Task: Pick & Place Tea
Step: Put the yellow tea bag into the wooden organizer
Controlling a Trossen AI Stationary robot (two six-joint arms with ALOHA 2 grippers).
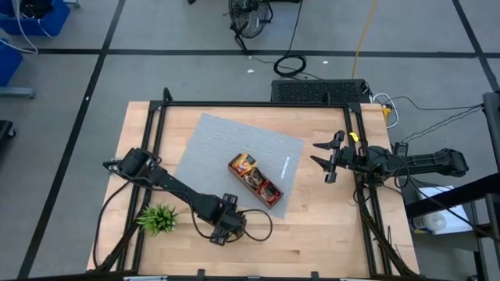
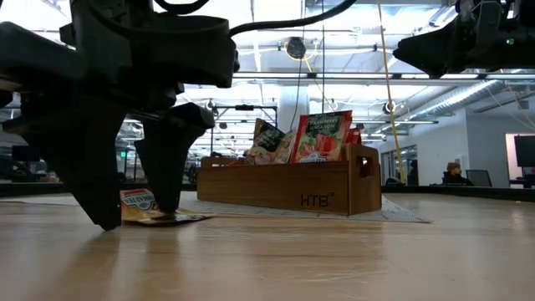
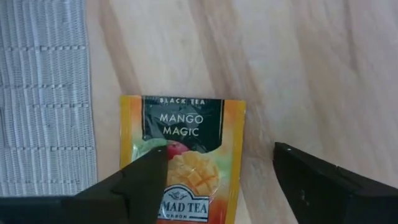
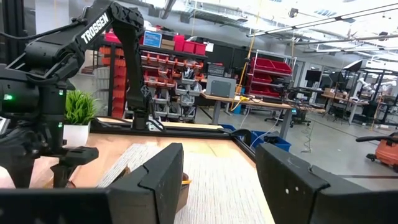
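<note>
Surface: I am looking at a pale wooden table point(image 1: 312, 234) with a black frame, and a grey woven mat point(image 1: 211, 148) is lying at an angle across its middle.
Room: I am seeing grey floor and cables from above; level views are showing shelving with red bins and a seated person point(image 2: 454, 173) far behind.
Counts: two dark arms are working here, one brown wooden tray point(image 2: 284, 188) is sitting on the mat, and one small green spiky plant point(image 1: 158, 218) is standing by the table's near left edge.
Tea: an orange-yellow square sachet point(image 3: 186, 155) printed "Mango Magic" is lying flat on bare wood just beside the mat's edge; several more sachets point(image 2: 318, 135) are standing upright in the tray, too bunched for me to count.
Left gripper point(image 3: 217, 180): its fingers are standing apart, straddling the sachet, tips down at the table, one finger overlapping the sachet's edge.
Right gripper point(image 1: 328, 158): it is hovering at the table's right side, jaws parted and holding nothing.
View differences: only the left wrist view is giving me the sachet's print; only the low view is showing lettering on the tray's side.
</note>
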